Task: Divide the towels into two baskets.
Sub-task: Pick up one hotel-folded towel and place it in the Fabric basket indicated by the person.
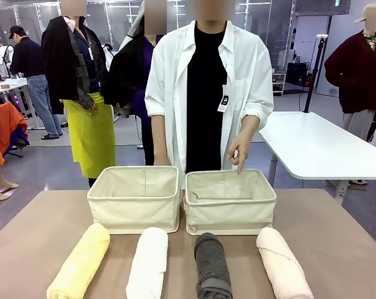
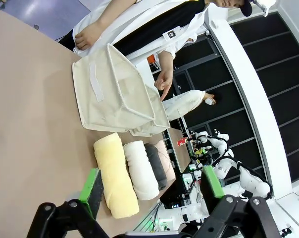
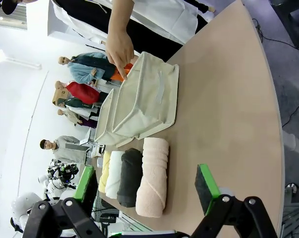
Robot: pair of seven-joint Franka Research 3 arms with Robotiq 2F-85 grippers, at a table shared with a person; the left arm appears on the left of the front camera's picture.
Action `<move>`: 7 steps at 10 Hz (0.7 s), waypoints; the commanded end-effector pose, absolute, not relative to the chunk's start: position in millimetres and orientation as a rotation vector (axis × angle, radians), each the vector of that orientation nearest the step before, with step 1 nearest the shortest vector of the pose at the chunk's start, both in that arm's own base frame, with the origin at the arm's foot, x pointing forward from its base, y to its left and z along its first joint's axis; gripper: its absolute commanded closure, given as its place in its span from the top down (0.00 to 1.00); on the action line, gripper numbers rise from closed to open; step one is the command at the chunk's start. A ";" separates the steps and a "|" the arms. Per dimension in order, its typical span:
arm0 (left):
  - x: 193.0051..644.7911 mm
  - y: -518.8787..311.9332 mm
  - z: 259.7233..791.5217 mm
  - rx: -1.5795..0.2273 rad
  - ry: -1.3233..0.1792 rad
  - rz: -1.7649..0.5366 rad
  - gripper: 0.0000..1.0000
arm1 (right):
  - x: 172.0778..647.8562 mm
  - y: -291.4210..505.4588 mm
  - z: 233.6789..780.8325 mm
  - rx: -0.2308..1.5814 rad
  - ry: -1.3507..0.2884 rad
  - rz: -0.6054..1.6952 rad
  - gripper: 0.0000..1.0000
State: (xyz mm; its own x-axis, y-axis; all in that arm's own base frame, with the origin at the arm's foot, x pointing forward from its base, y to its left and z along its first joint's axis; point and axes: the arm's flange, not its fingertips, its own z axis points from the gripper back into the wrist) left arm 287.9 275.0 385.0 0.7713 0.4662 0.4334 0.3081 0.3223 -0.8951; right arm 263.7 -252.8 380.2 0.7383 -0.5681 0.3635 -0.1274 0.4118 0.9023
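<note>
Four rolled towels lie side by side along the near edge of the table: yellow [image 1: 81,262], white [image 1: 148,263], dark grey [image 1: 212,266] and pale pink [image 1: 282,263]. Behind them stand two cream canvas baskets, the left basket [image 1: 135,199] and the right basket [image 1: 230,202]. A person in a white shirt points a hand [image 1: 239,152] down over the right basket. My left gripper [image 2: 152,191] hangs open above the table, nearest the yellow towel [image 2: 115,174]. My right gripper [image 3: 147,184] is also open, above the pink towel [image 3: 153,177].
The brown table [image 1: 38,230] spreads wide on both sides of the towels. A white table [image 1: 315,146] stands behind at the right. Other people stand farther back.
</note>
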 end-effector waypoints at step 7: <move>284.6 276.9 385.5 -1.278 -0.740 0.118 1.00 | 347.7 -111.7 479.0 0.739 -0.484 0.102 1.00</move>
